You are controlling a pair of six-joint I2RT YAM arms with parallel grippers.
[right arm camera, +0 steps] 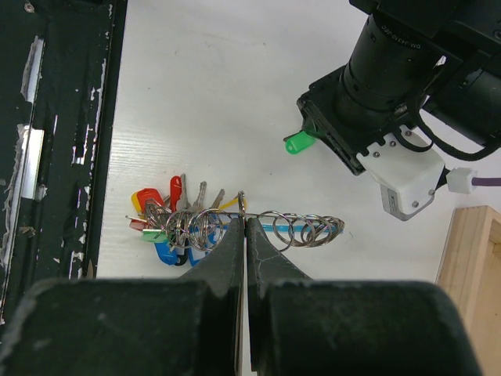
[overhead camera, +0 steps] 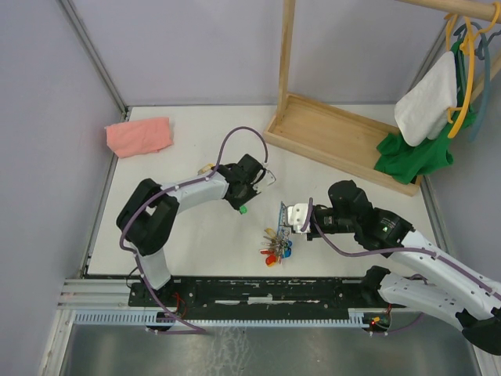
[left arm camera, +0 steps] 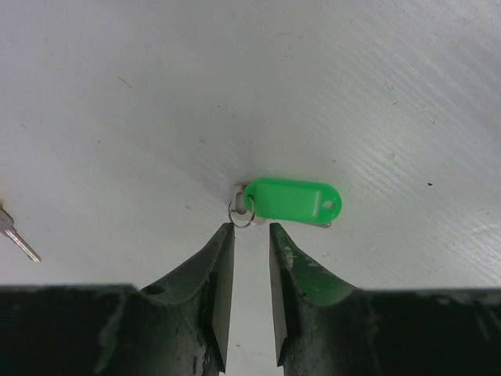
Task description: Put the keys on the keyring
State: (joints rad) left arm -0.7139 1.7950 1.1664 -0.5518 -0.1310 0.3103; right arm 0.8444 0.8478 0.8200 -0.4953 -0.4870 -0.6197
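The green-headed key lies flat on the white table with a small silver ring at its left end. My left gripper is open, its tips just short of that ring and touching nothing. From above, the green key shows below the left gripper, and the tan-yellow key lies behind the left arm. My right gripper is shut on the keyring. The bunch of coloured keys hangs to its left, and several small rings and the light-blue tag sit to its right.
A pink cloth lies at the back left. A wooden rack base stands at the back right, with white and green cloths on hangers. A black rail runs along the near edge. A silver key blade lies far left.
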